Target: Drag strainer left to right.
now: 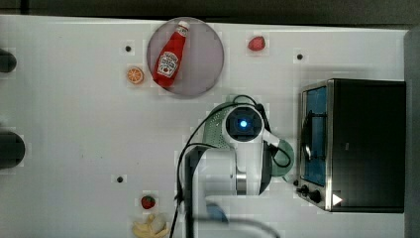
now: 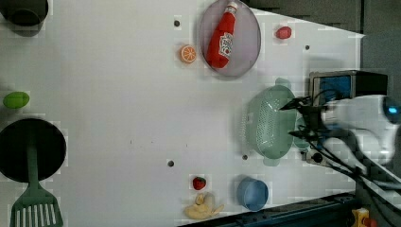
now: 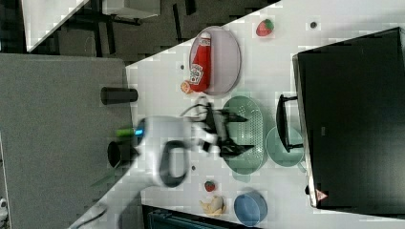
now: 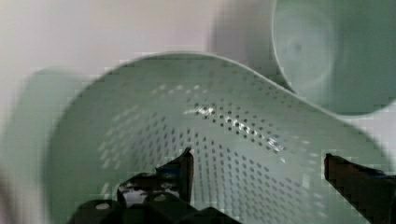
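The strainer (image 2: 267, 125) is a pale mint-green oval colander with small holes, standing on the white table beside the toaster oven. It also shows in the right view as the strainer (image 3: 248, 164), and its perforated inside is in the wrist view as the strainer (image 4: 224, 121). My gripper (image 2: 289, 121) is open, its two black fingers spread wide over the strainer's bowl, gripper (image 3: 249, 133) and gripper (image 4: 258, 158). Nothing is held between them. In the top view my arm (image 1: 242, 124) covers most of the strainer (image 1: 215, 130).
A smaller green cup (image 3: 285, 145) sits between the strainer and the toaster oven (image 1: 366, 144). A grey plate (image 1: 205, 59) carries a ketchup bottle (image 1: 171, 54). A blue bowl (image 2: 252, 193), banana, strawberries and an orange slice (image 1: 134, 75) lie around.
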